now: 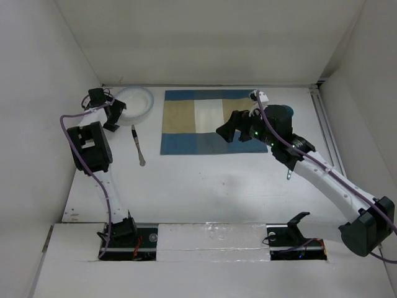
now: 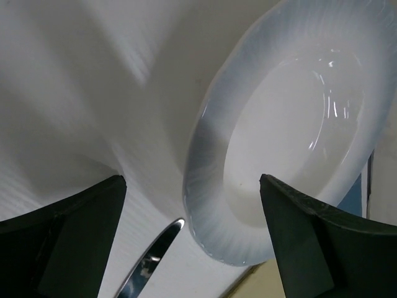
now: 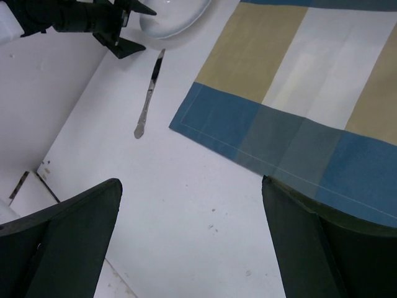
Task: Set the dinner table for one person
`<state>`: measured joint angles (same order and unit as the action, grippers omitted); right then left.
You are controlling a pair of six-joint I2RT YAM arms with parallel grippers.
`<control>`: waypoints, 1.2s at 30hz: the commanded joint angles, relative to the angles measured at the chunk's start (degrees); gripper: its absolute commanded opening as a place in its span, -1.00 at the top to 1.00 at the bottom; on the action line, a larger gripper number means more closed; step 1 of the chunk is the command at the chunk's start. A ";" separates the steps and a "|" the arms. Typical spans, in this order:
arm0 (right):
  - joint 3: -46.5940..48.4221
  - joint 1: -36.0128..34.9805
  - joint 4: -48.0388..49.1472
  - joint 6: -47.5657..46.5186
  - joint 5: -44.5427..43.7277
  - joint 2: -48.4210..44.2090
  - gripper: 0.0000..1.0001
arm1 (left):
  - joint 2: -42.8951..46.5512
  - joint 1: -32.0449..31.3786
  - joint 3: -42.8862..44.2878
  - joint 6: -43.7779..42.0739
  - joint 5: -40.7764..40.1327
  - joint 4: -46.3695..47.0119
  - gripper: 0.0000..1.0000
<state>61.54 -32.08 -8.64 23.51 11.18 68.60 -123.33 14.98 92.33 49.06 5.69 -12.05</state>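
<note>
The white dinner table holds a blue-and-tan placemat at the back centre. A white plate lies left of the mat, also in the left wrist view. A metal knife lies on the table just in front of the plate. My left gripper is open at the plate's left rim; in the left wrist view the near rim and the knife tip lie between its jaws. My right gripper is open and empty above the mat's front edge.
White walls enclose the table on the left, back and right. A small dark metal piece shows under the right arm; I cannot tell what it is. The right wrist view shows the mat, knife and plate.
</note>
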 commanded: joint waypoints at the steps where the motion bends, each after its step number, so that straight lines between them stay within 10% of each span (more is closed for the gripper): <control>1: -0.81 -0.62 3.02 -0.48 -0.10 -0.75 -1.00 | -3.14 -0.04 0.74 1.39 2.03 2.03 -0.73; 5: -0.81 -0.62 3.02 -0.48 -0.11 -0.75 -1.00 | -5.68 -0.04 3.11 1.39 2.65 2.03 -0.47; 13: -1.33 -0.62 3.02 0.05 0.42 -0.22 -1.00 | -8.60 -0.04 4.26 3.67 6.87 3.88 1.00; 26: -1.86 -0.62 3.02 0.57 0.95 -1.27 -1.00 | 15.11 -2.50 -7.70 6.58 3.36 17.23 1.00; 36: -2.91 -0.09 2.41 0.57 -1.94 -3.56 -1.00 | 16.63 -2.50 -5.24 6.58 19.60 26.36 1.00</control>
<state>59.07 -32.29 -8.56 23.88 10.83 67.61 -110.00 12.36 83.70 54.50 16.27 3.62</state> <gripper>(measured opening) 0.999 0.033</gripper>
